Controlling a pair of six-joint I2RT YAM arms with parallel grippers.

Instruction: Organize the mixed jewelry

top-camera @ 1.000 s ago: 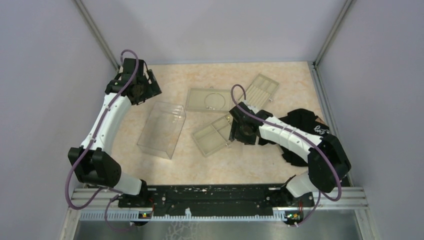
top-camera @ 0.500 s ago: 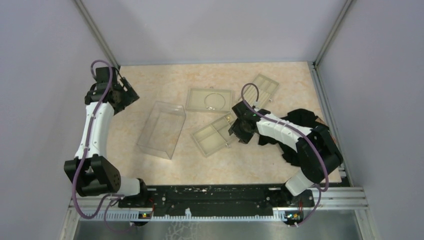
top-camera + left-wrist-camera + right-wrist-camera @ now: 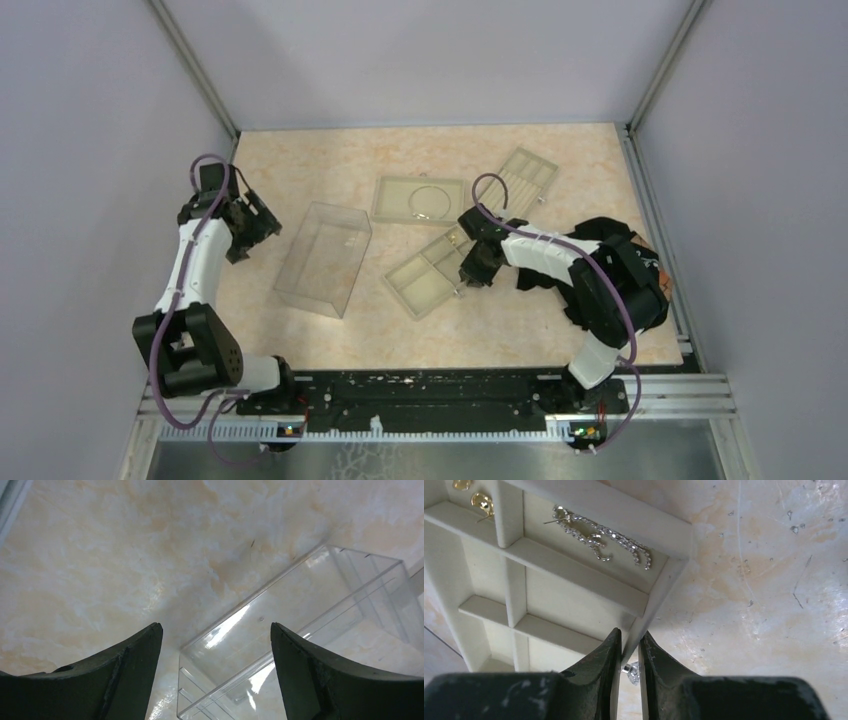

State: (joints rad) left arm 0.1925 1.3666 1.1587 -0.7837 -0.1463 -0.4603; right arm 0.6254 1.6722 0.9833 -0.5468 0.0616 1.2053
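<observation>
The right gripper (image 3: 629,639), nearly closed, closes on the side wall of a beige tray (image 3: 574,575) holding sparkly earrings (image 3: 599,537) and gold earrings (image 3: 480,501). The left gripper (image 3: 215,630) hangs wide open to the left of a clear box (image 3: 320,595) on the tabletop (image 3: 100,555).

A marbled beige tabletop (image 3: 330,160) carries a clear plastic box (image 3: 323,258) left of centre, lying askew. Right of it lies a tilted beige compartment tray (image 3: 425,272), with a flat tray (image 3: 392,200) beyond and a slotted tray (image 3: 527,175) further right. A crumpled black cloth (image 3: 608,230) sits by the right edge.
</observation>
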